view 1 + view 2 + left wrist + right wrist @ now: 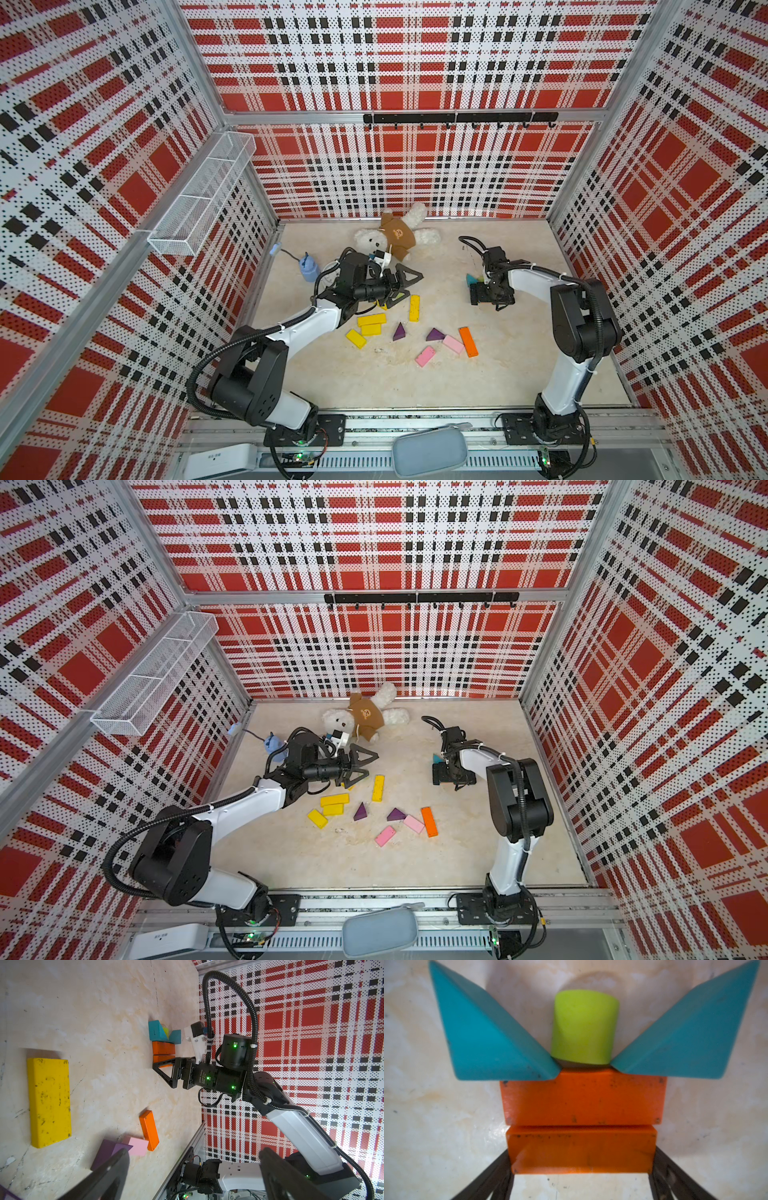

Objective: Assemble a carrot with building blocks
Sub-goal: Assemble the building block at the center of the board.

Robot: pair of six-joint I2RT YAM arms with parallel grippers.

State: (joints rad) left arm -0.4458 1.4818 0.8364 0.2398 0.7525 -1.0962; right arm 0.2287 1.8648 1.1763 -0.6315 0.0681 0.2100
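**Q:** Which part of the carrot is built?

**A:** The top. Two teal triangular blocks (492, 1032) flare either side of a lime-green short cylinder (584, 1026). All three touch an upper orange flat rectangular block (583, 1101). A lower orange rectangular block (581, 1140) lies flush below it on the beige marbled tabletop (374, 382).

**Q:** And the grippers?

**A:** The right gripper (581, 1159) brackets the lower block's two ends, jaws wide (whether they press or merely flank it cannot be told). The left gripper (405, 286) hovers spread and empty near the yellow rectangular blocks (371, 319).

**Q:** What remains?

**A:** Probably the tapering root. A loose orange rectangular block (468, 341) lies unused beside pink rectangular blocks (453, 344) and purple triangular blocks (434, 334).
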